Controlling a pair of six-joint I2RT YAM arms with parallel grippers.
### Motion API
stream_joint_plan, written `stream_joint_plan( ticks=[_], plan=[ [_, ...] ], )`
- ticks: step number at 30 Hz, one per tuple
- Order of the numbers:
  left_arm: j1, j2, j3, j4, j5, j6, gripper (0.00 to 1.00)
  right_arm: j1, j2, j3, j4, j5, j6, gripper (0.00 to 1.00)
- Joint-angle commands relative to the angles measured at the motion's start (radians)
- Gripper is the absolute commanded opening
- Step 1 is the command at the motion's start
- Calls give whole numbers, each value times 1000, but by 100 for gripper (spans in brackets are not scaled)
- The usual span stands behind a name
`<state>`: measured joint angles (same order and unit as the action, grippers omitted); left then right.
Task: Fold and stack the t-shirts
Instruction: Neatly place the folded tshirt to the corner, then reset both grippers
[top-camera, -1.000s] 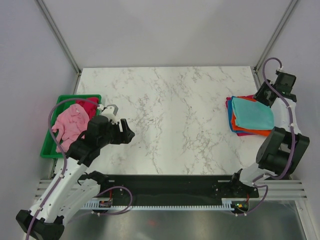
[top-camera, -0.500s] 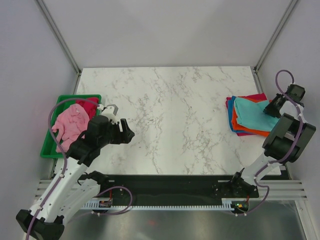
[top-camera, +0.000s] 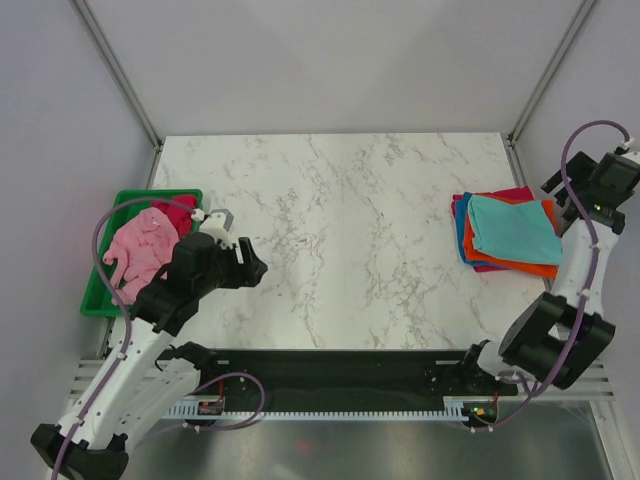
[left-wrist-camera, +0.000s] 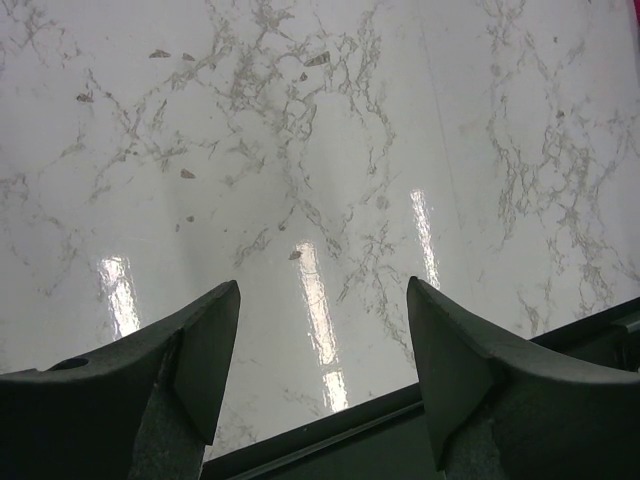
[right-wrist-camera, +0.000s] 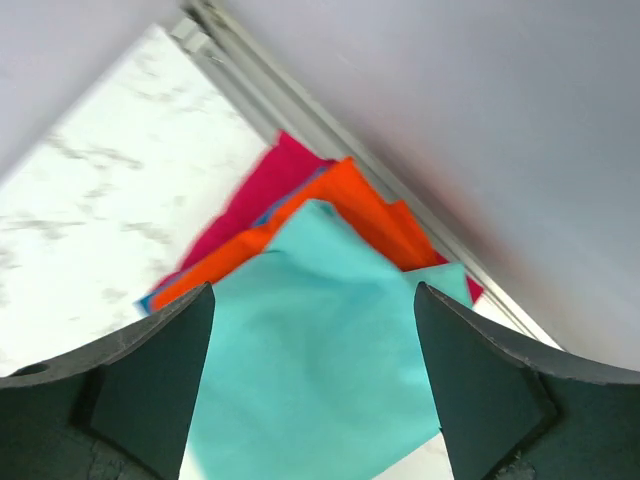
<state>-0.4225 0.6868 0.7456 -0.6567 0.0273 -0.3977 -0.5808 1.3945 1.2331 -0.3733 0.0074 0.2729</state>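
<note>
Top external view: the teal t-shirt (top-camera: 513, 228) lies folded into a flat, nearly square panel on top of the stack at the table's right edge, about midway from front to back. Its slightly longer side runs left to right, and the whole panel is turned a little, so its near right corner dips toward the arm bases. Under it, the orange t-shirt (top-camera: 512, 264) shows along the near side and at the far right corner. The blue t-shirt (top-camera: 460, 226) shows as a thin strip on the left, and the magenta t-shirt (top-camera: 516, 193) peeks out at the far side. All are soft, matte cloth with smooth folds.

The right gripper (right-wrist-camera: 312, 300) hangs above the stack with its dark fingers spread wide, released, with nothing between them.

The table (top-camera: 350, 190) is white marble-patterned with grey veins, and glossy enough to mirror the lights in the left wrist view. Pale grey walls enclose it, with metal posts at the back corners.

Across the table the left gripper (left-wrist-camera: 322, 300) hovers over bare marble, its jaws parted and holding nothing. Just left of it a green tray (top-camera: 96, 296) of hard plastic sits at the table's left edge. In it lie a crumpled pink t-shirt (top-camera: 140, 250) and a red t-shirt (top-camera: 181, 211) on its far side.
</note>
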Motion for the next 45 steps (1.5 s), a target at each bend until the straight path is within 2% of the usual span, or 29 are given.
stream_joint_plan(
  ticks=[1,7,11,16,20,24,27,28,32,34,36,39,42,45],
  plan=[
    [-2,-21,3,19,-20,17,75,15,-115,-76,10,-164,64,89],
    [-4,-43,3,16,-21,20,75,68,-180,-268,37,-285,69,81],
    [-2,-50,5,16,-21,22,75,108,-160,-403,97,-322,48,79],
    [-2,-52,5,16,-21,22,75,128,-101,-440,131,-372,38,77],
    [-2,-55,5,19,-17,22,75,159,-129,-414,71,-327,45,76],
    [-4,-59,6,19,-15,22,75,193,-239,-356,-45,-221,29,80],
    [-2,-61,6,19,-12,22,75,194,-301,-246,-137,-175,20,88],
    [-2,-63,6,19,-12,22,75,194,-313,-183,-157,-175,23,97],
    [-2,-63,8,19,-7,22,75,211,-386,-81,-182,-259,80,98],
    [-2,-63,8,17,-4,22,75,234,-408,-78,-142,-399,127,98],
    [-2,-64,9,19,-1,23,75,312,-443,-93,-64,-463,155,98],
    [-2,-69,11,20,6,25,75,467,-479,-115,-39,-429,163,98],
    [-2,-73,12,20,20,30,75,637,-445,-139,-48,-405,138,98],
    [-4,-84,15,22,7,30,75,849,-361,-164,-99,-266,101,98]
  ],
)
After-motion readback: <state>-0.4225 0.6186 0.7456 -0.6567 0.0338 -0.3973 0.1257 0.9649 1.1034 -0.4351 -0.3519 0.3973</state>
